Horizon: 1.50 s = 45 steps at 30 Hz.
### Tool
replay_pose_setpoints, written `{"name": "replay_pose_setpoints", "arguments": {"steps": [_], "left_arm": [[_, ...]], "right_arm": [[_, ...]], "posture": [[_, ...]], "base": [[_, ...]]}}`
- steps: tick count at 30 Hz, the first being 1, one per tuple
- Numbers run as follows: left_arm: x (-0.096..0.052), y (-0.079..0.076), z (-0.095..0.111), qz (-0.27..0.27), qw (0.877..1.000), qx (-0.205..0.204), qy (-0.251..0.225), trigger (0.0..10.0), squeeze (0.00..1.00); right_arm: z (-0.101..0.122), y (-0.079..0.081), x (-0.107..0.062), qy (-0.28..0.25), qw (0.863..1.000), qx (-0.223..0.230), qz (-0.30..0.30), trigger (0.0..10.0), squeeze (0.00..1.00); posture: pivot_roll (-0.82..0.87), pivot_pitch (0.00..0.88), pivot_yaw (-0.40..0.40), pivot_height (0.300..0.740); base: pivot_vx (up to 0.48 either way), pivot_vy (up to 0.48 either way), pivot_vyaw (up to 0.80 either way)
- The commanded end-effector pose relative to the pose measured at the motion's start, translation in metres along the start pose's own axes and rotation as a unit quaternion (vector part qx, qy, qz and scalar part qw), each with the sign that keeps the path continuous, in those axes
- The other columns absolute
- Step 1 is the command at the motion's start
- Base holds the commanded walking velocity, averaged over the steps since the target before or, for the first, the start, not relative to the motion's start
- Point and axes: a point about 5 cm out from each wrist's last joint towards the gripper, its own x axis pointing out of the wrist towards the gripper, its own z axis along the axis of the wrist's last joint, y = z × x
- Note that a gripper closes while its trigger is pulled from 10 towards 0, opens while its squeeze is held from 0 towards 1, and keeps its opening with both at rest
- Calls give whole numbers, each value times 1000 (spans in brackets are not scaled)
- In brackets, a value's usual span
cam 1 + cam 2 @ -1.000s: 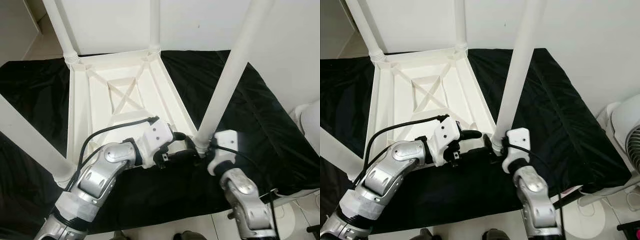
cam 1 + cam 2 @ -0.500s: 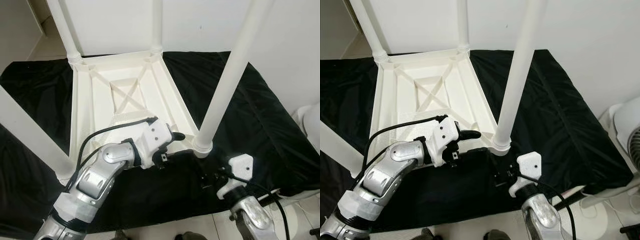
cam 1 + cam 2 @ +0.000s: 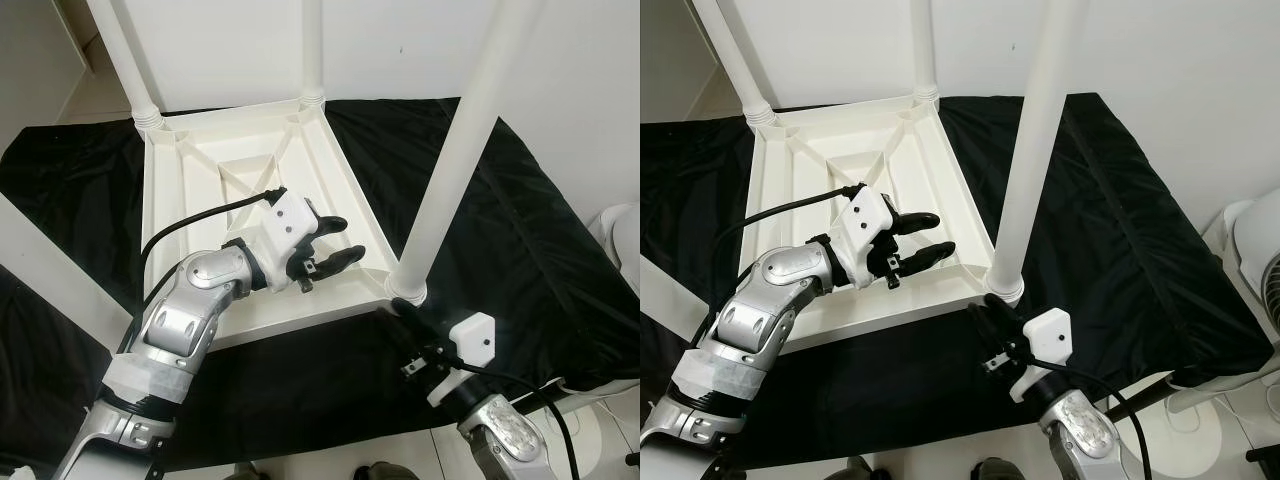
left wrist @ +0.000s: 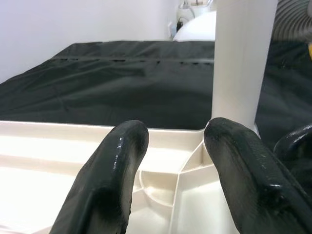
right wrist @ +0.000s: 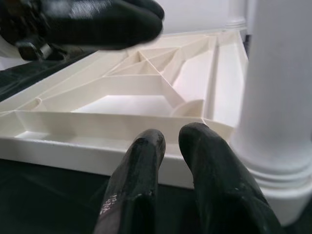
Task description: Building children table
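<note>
The upturned white children table [image 3: 240, 200] appears nearly built, four legs standing in its corners; the left end effector [image 3: 325, 245] hovers released, the right end effector [image 3: 990, 320] nearly clenched, empty

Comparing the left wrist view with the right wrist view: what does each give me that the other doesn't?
Left wrist: open left gripper over the tabletop's rim, black cloth spread beyond.
Right wrist: right gripper, fingers nearly together, low by the near edge, the ribbed underside, and the left gripper blurred above.
Both: the upturned white table and its near right leg.
</note>
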Motion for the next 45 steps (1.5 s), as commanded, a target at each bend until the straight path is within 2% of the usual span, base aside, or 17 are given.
{"name": "replay_pose_setpoints", "arguments": {"steps": [1, 3, 7, 9, 16, 18, 21, 27, 30, 33, 35, 37, 39, 40, 41, 45], "left_arm": [[-3, 9, -12, 85, 996, 1, 37, 10000, 0], [-4, 11, -22, 90, 994, 7, 68, 10000, 0], [-5, 10, -27, 90, 992, 13, 85, 10000, 0], [-7, 4, -38, 73, 991, 10, 113, 10000, 0], [-12, -2, -41, 50, 992, 5, 117, 10000, 0], [-17, -11, -38, 19, 995, -9, 98, 10000, 0], [-21, -20, -35, -4, 996, -23, 81, 10000, 0], [-31, -35, -37, -37, 995, -40, 78, 10000, 0], [-44, -46, -38, -51, 994, -65, 69, 10000, 0], [-47, -47, -38, -50, 994, -71, 68, 10000, 0], [-57, -50, -34, -43, 994, -87, 56, 10000, 0], [-57, -50, -34, -43, 994, -87, 56, 10000, 0], [-74, -53, -26, -40, 993, -100, 44, 10000, 0], [-74, -53, -26, -40, 993, -100, 44, 10000, 0], [-82, -55, -23, -40, 993, -102, 45, 10000, 0], [-93, -59, -18, -26, 993, -108, 36, 10000, 0]], "right_arm": [[-1, -1, 2, 2, 1000, 7, 5, 10000, 0], [1, -4, 7, -7, 1000, 7, 3, 10000, 0], [3, -8, 11, -13, 1000, 5, -8, 10000, 0], [7, -23, 16, -24, 999, -1, -46, 10000, 0], [6, -33, 13, -24, 997, -7, -72, 10000, 0], [6, -36, 12, -20, 997, -9, -72, 10000, 0], [5, -32, 14, -18, 998, -8, -55, 10000, 0], [2, -22, 19, -10, 1000, -5, -18, 10000, 0], [-2, -15, 22, -4, 1000, -4, 7, 10000, 0], [-2, -14, 23, -5, 1000, -4, 10, 10000, 0], [-4, -13, 24, -4, 1000, -3, 12, 10000, 0], [-4, -13, 24, -4, 1000, -3, 12, 10000, 0], [-6, -13, 28, -1, 1000, -2, 16, 10000, 0], [-6, -13, 28, -1, 1000, -2, 16, 10000, 0], [-8, -13, 30, -1, 1000, -1, 20, 10000, 0], [-10, -13, 35, 0, 1000, -1, 26, 10000, 0]], "posture": [[-144, 68, 71, 740], [-144, 68, 71, 740], [-144, 68, 71, 740], [-140, 70, 65, 740], [-138, 72, 62, 740], [-138, 77, 59, 740], [-135, 80, 57, 740], [-122, 86, 51, 740], [-108, 91, 45, 740], [-106, 92, 45, 740], [-94, 96, 36, 740], [-94, 96, 36, 740], [-71, 99, 27, 740], [-71, 99, 27, 740], [-61, 100, 25, 740], [-25, 100, 11, 740]], "base": [[0, 0, 0], [0, 0, 0], [0, 0, 0], [0, 0, 0], [0, 0, 0], [0, 0, 0], [0, 0, 0], [0, 0, 0], [0, 0, 0], [0, 0, 0], [0, 0, 0], [0, 0, 0], [0, 0, 0], [0, 0, 0], [0, 0, 0], [0, 0, 0]]}}
